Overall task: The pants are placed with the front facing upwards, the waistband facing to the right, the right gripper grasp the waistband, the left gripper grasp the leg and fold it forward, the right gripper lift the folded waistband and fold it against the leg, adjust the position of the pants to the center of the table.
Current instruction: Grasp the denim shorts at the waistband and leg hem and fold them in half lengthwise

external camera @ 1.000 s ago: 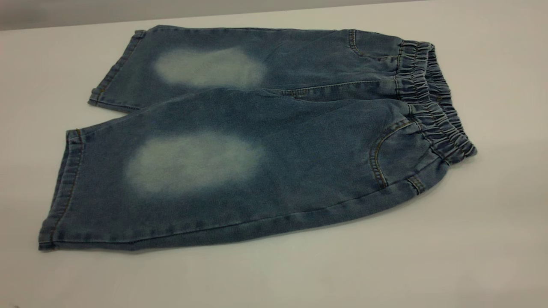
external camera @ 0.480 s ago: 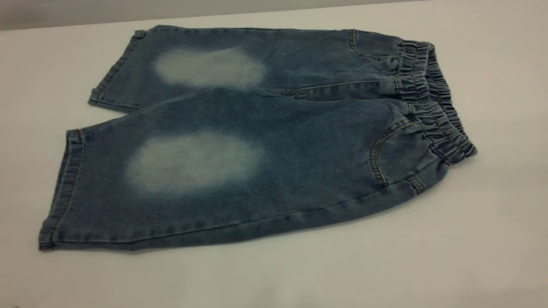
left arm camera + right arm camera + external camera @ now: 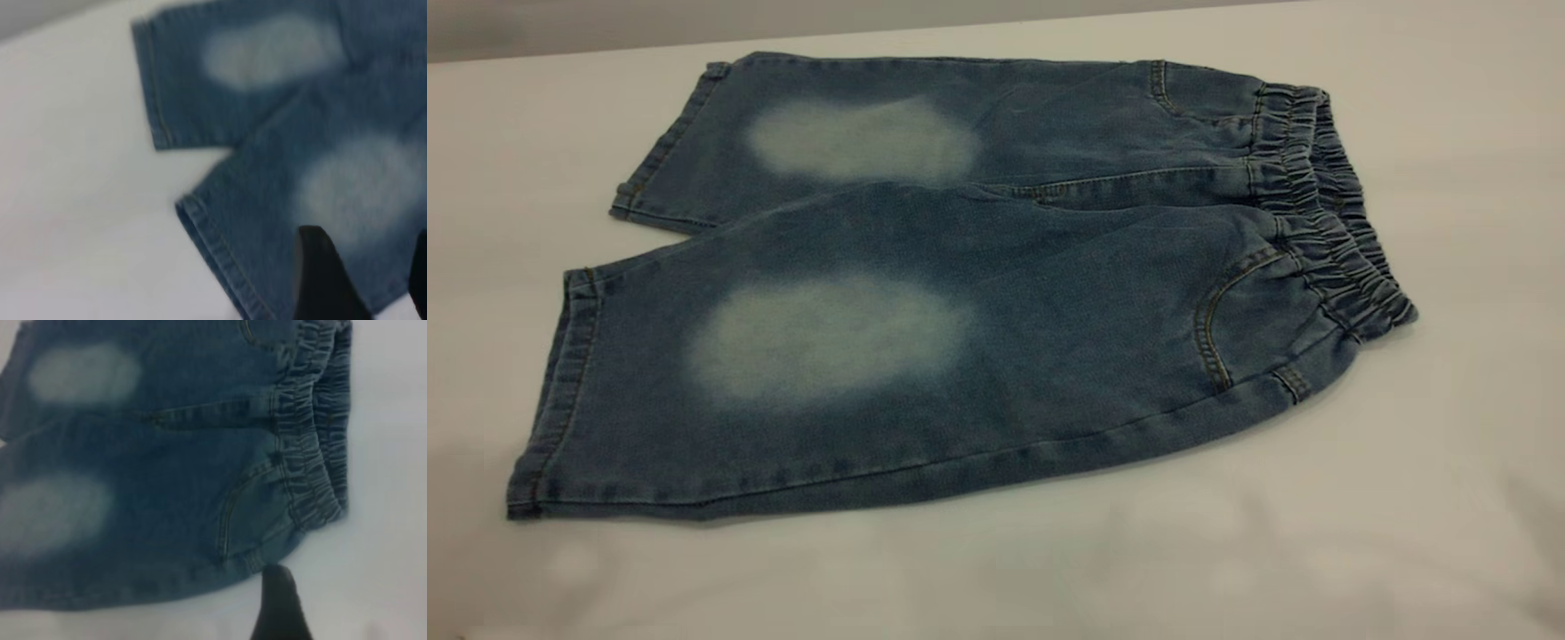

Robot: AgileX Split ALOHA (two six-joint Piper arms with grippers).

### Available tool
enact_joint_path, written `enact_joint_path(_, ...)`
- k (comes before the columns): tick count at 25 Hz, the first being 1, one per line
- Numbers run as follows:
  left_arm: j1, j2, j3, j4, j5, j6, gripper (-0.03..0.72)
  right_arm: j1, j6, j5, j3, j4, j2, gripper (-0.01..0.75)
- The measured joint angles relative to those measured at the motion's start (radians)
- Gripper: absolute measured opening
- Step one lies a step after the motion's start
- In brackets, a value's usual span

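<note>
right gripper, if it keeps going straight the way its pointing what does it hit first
Likely the pants, at the near corner beside the waistband. Only one fingertip of the right gripper shows, over the white table just short of the denim edge. Height is unclear, so it may meet tabletop first.

Looks like test room or lab. Big plain white counter (image 3: 1449, 498) fills nearly whole frame. Bare grey wall (image 3: 605, 22) strip at upper left. One pair of pants (image 3: 960, 293) laid flat in middle.
</note>
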Motion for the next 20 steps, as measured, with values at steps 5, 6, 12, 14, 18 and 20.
enact_joint_path(5,0.0,0.172,0.0,-0.143,-0.044,0.161,0.306,0.0,-0.222,-0.097,-0.003,0.253,0.281,0.416)
enact_joint_path(6,-0.001,0.2,0.0,-0.173,-0.047,0.197,0.306,0.0,-0.266,-0.097,-0.003,0.324,0.341,0.416)
enact_joint_path(12,-0.001,0.289,0.0,-0.347,-0.061,0.36,0.306,0.0,-0.644,-0.12,-0.005,0.746,0.668,0.416)
enact_joint_path(14,-0.001,0.301,0.0,-0.378,-0.061,0.386,0.306,0.0,-0.763,-0.083,-0.005,0.881,0.782,0.416)
enact_joint_path(18,-0.001,0.306,0.0,-0.396,-0.058,0.391,0.306,0.0,-0.997,0.044,-0.012,1.077,0.978,0.416)
enact_joint_path(20,-0.001,0.308,0.0,-0.396,-0.055,0.391,0.306,-0.001,-1.078,0.097,-0.025,1.144,1.054,0.416)
